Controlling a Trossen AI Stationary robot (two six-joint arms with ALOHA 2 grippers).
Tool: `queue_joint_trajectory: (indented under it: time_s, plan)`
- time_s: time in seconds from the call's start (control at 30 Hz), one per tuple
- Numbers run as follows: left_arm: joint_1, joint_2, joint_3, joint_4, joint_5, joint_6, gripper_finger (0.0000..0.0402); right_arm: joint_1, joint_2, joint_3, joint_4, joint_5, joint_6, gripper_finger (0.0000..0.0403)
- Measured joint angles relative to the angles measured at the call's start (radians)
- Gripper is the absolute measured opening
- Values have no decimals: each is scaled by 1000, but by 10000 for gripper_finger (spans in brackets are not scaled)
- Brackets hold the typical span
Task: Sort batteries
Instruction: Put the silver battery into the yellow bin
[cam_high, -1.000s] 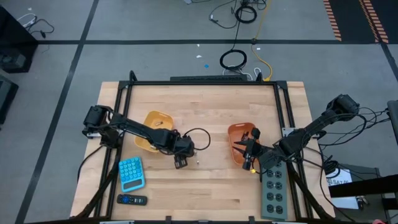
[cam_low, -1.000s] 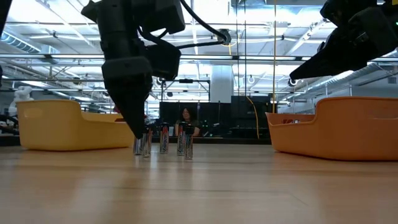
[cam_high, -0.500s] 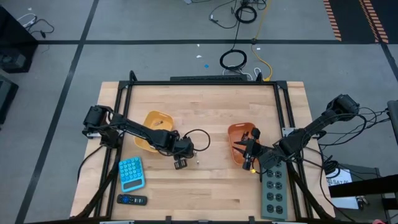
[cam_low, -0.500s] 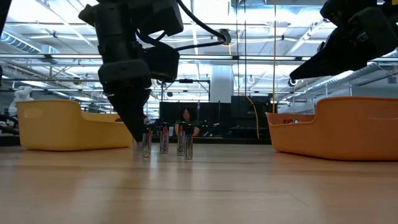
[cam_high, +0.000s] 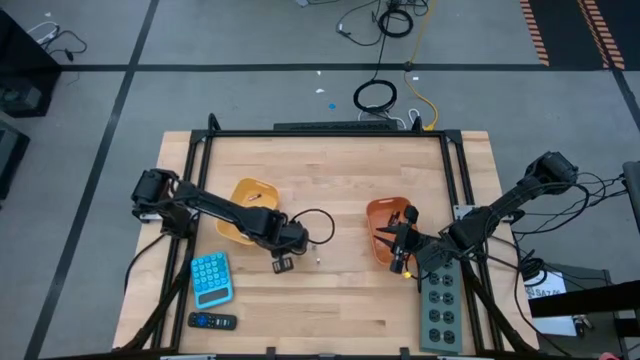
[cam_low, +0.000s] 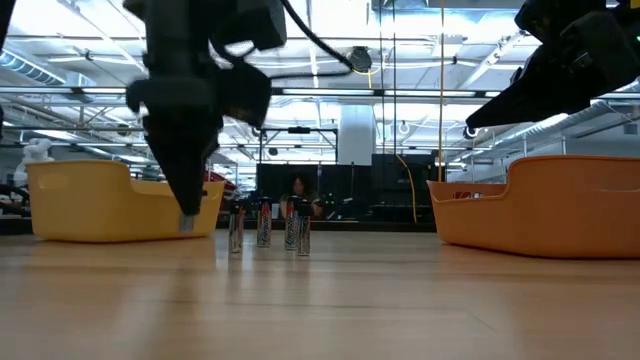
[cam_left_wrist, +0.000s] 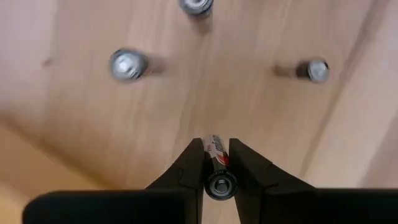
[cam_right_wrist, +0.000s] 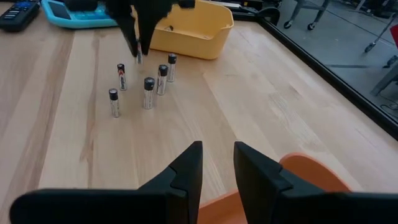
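Observation:
Several small batteries (cam_right_wrist: 148, 92) stand upright on their ends on the wooden table (cam_high: 330, 300), between the yellow tray (cam_high: 250, 200) and the orange tray (cam_high: 388, 222). My left gripper (cam_low: 187, 215) hangs just left of this group, shut on one more battery (cam_left_wrist: 216, 152). In the left wrist view, three standing batteries (cam_left_wrist: 127, 64) show below it. My right gripper (cam_right_wrist: 217, 163) is open with nothing between its fingers, above the orange tray (cam_right_wrist: 314, 177), by its left edge. My left gripper pinches the battery's sides (cam_left_wrist: 216, 160) between its two fingers. The fingers come from above, pointing down, and lie along the battery. The battery stands upright in the hold, its lower end (cam_low: 187, 226) sticking out below the fingertips, clear of the table.
A blue calculator (cam_high: 211, 277) and a black remote (cam_high: 212, 321) lie at the near left. A grey power strip (cam_high: 440, 305) lies at the near right, and a cable loop (cam_high: 320, 222) trails behind the left wrist. The black table frame (cam_high: 320, 131) borders the far edge.
My left gripper has taken the leftmost battery out of the standing group. It has lifted it clear of the table and carried it a little toward the table's left edge, toward the yellow tray. The other batteries stay standing.

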Motion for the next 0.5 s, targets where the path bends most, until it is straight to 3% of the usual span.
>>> queue_joint_trajectory:
  time_s: [0.13,0.37,0.43,0.5]
  plan:
    - [6,-51,28,-110,-45,0,56,0,0,0,0,0,0,82]
    - [70,-134,60,-508,-247,-61,56,0,0,0,0,0,0,82]
    - [92,-149,55,-555,-248,-70,80,0,0,0,0,0,0,82]
    - [101,-155,53,-551,-233,-57,132,0,0,0,0,0,0,82]
